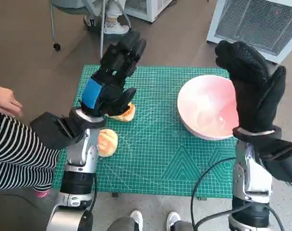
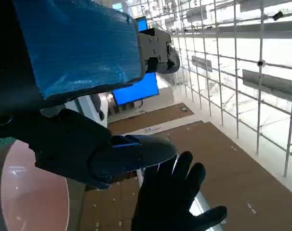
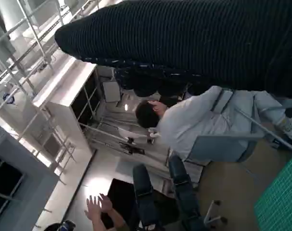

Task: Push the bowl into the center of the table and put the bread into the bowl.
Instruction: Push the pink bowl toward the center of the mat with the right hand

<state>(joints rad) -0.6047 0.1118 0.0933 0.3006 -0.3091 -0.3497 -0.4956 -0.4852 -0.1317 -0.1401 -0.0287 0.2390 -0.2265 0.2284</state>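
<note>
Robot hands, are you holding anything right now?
Nothing is held. The left hand hangs above the bread with its fingers apart, and the right hand is raised beside the bowl, holding nothing.

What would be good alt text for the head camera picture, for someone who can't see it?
Seen from above, a robot's two raised hands hover over a green cutting mat: the left hand above two pieces of bread, the gloved right hand beside a pink bowl at the mat's right. A person's striped trousers show at left.
</note>
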